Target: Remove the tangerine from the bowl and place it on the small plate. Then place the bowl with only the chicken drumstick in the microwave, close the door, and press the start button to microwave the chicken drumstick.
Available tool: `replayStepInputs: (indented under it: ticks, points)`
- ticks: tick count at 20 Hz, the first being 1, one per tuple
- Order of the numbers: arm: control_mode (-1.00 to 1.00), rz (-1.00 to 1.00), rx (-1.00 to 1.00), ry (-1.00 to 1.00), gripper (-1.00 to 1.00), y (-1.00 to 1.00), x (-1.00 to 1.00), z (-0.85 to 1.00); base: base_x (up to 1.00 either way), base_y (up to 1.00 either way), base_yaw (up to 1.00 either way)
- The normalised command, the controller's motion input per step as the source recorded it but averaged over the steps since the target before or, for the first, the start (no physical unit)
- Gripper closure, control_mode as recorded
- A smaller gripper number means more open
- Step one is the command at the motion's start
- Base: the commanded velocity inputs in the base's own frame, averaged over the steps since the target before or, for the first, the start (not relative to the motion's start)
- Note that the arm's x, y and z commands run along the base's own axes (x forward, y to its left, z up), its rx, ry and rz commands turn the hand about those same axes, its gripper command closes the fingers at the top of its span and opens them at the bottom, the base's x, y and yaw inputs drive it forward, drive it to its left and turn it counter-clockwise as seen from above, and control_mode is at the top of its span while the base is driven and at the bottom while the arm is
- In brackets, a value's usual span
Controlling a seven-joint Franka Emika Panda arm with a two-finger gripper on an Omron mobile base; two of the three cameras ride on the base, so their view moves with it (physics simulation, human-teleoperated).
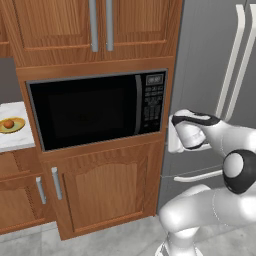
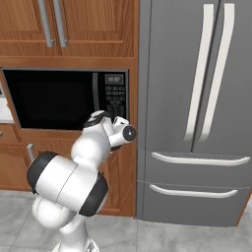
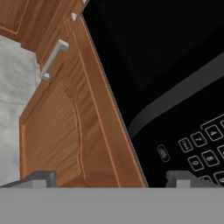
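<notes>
The black microwave (image 1: 95, 109) is built into the wooden cabinets, and its dark-glass door (image 1: 82, 111) with the curved bar handle (image 1: 138, 104) is shut. At the far left, the tangerine (image 1: 8, 123) rests on the small plate (image 1: 18, 125) on the counter. The bowl and the chicken drumstick are out of view. My gripper (image 3: 109, 179) is open and holds nothing. It hovers close to the microwave's lower right corner, just below the keypad (image 3: 203, 151) and the handle (image 3: 175, 100). My hand (image 1: 176, 134) sits right of the keypad (image 1: 153, 102).
A grey fridge (image 2: 197, 98) stands immediately right of the microwave column. Below the microwave is a wooden cabinet door (image 1: 102, 190) with a metal handle (image 1: 56, 183). Upper cabinets (image 1: 95, 25) hang above. The marble counter (image 1: 15, 140) lies at the left.
</notes>
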Motion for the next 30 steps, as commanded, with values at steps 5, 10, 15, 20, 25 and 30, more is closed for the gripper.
replayStepInputs:
  ticks: [5,10,15,20,25,30]
  points:
    - [-1.00,0.00,0.00,0.00,-1.00,0.00,0.16,-0.10,0.00,0.00,0.00]
    - [-1.00,0.00,0.00,0.00,-1.00,0.00,0.17,-0.06,0.00,0.00,0.00]
    - [-1.00,0.00,0.00,0.00,-1.00,0.00,0.22,-0.06,0.00,0.00,0.00]
    - [-1.00,0.00,0.00,0.00,-1.00,0.00,0.21,-0.09,0.00,0.00,0.00]
    - [-1.00,0.00,0.00,0.00,-1.00,0.00,0.26,-0.19,0.00,0.00,0.00]
    - [-1.00,0.00,0.00,0.00,-1.00,0.00,0.23,-0.17,0.00,0.00,0.00]
